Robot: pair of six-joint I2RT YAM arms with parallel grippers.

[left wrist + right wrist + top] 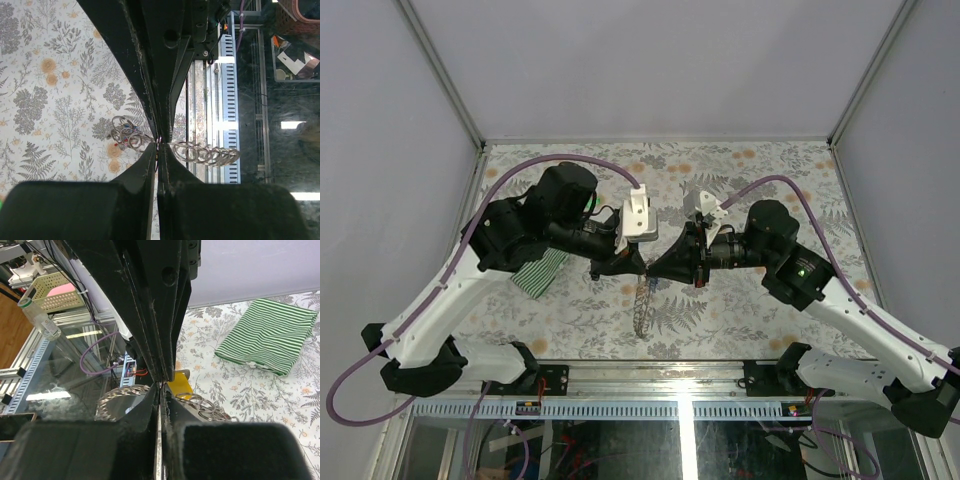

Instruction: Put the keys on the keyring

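Floral-patterned table (760, 310), centre: left gripper (632, 262) and right gripper (656, 266) meet tip to tip, both jaw pairs pressed closed. Keyring (641, 312) is nipped by the left, its strand dangling below the tips. What the right nips: cannot tell. Only the right wrist view shows a yellow key (178, 385) against the tips. Striped cloth (267, 335) lies apart.

The keyring (641, 308), a thin grey chain of linked rings, hangs as a long strand; one yellow-headed key (178, 384) sits right beside its bunched rings
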